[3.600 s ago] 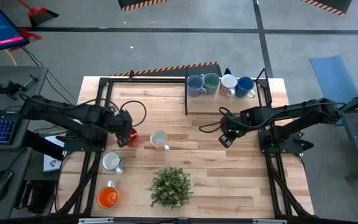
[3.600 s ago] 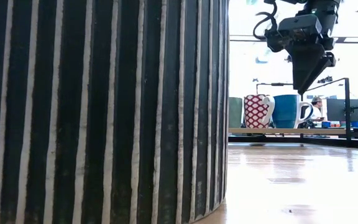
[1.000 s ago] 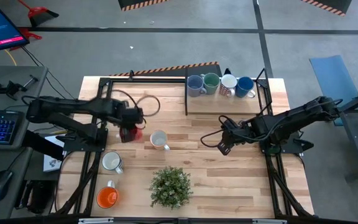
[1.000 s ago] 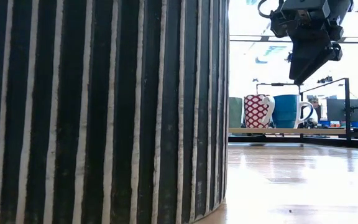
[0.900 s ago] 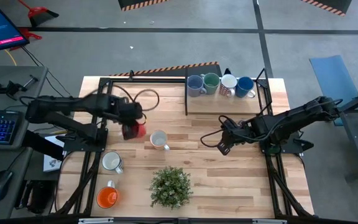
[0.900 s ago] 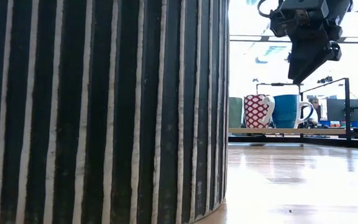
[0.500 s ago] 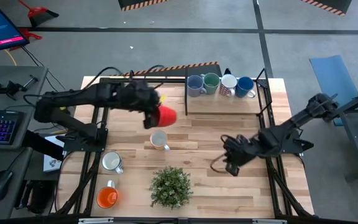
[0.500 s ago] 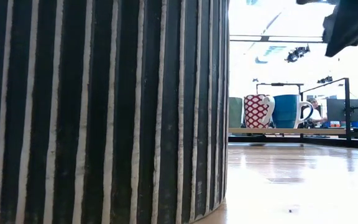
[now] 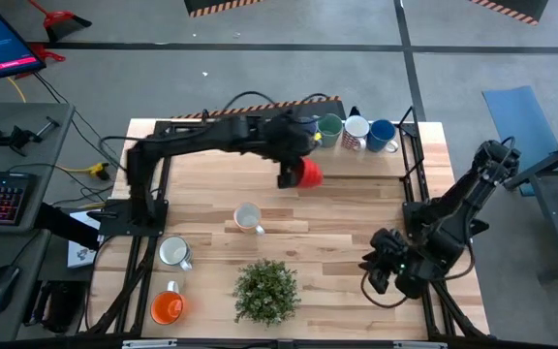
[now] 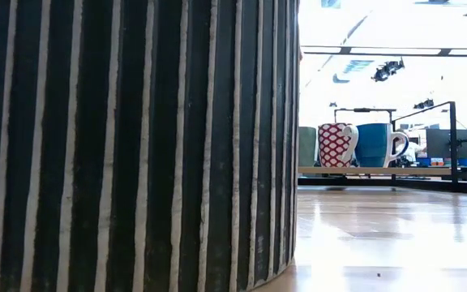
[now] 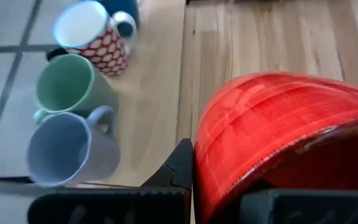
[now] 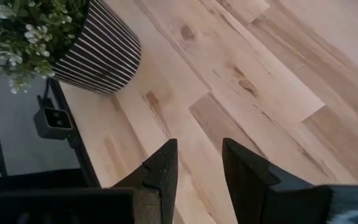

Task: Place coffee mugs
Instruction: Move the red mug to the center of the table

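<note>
The left gripper (image 9: 295, 173) is clamped on the red mug (image 9: 308, 174), carrying it above the table (image 9: 356, 204) just short of the raised shelf (image 9: 356, 160). Ahead of it on that shelf stand four mugs in a row: lavender mug (image 9: 304, 133), green mug (image 9: 329, 128), patterned mug (image 9: 355, 133) and blue mug (image 9: 382, 135). The left wrist view fills with the red mug (image 11: 284, 137) between the dark fingers (image 11: 179, 168), and shows the lavender mug (image 11: 73, 149), green mug (image 11: 73, 87) and patterned mug (image 11: 95, 37) lined up beyond it.

Behind the left gripper, only the high view shows a white mug (image 9: 248, 218), a cream mug (image 9: 174, 253) and an orange mug (image 9: 168, 307) on the table, with the plant (image 9: 265, 290) beside them.

The right gripper (image 9: 381, 269) hangs low near the table's right edge, well away from the mugs. Its wrist view shows the fingers (image 12: 247, 168) parted and holding nothing, over bare wood, the striped pot (image 12: 98, 53) ahead.

The low view is mostly blocked by that pot (image 10: 136, 146); past it the patterned mug (image 10: 335, 146) and blue mug (image 10: 375, 146) show on the shelf.
</note>
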Tool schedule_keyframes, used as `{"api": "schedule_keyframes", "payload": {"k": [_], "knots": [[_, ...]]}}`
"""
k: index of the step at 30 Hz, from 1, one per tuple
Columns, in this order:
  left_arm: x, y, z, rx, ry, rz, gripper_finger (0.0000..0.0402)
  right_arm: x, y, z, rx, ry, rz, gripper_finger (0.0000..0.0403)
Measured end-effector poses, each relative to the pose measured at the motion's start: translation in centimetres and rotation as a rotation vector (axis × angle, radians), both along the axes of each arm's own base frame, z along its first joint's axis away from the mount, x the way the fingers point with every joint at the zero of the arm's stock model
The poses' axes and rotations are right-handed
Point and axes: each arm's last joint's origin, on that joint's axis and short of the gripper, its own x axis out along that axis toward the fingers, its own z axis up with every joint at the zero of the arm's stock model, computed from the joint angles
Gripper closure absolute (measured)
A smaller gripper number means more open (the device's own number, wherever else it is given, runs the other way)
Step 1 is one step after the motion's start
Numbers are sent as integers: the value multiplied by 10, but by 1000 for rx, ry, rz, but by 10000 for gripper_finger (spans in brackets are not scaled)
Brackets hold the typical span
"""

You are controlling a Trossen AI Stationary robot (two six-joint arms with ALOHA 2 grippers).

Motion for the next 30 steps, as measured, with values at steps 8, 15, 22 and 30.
{"api": "schedule_keyframes", "payload": {"k": [8, 15, 22, 30], "knots": [[48, 1, -46, -43, 137, -37, 398, -8, 5, 0, -10, -8, 13, 297], [67, -15, -96, -60, 287, -73, 398, -9, 3, -2, -6, 9, -17, 297], [79, -34, -128, -52, 357, -133, 398, -9, 2, -2, -3, 16, -31, 297], [84, -42, -142, -35, 388, -172, 398, -10, 2, -2, -7, 19, -32, 297]]}}
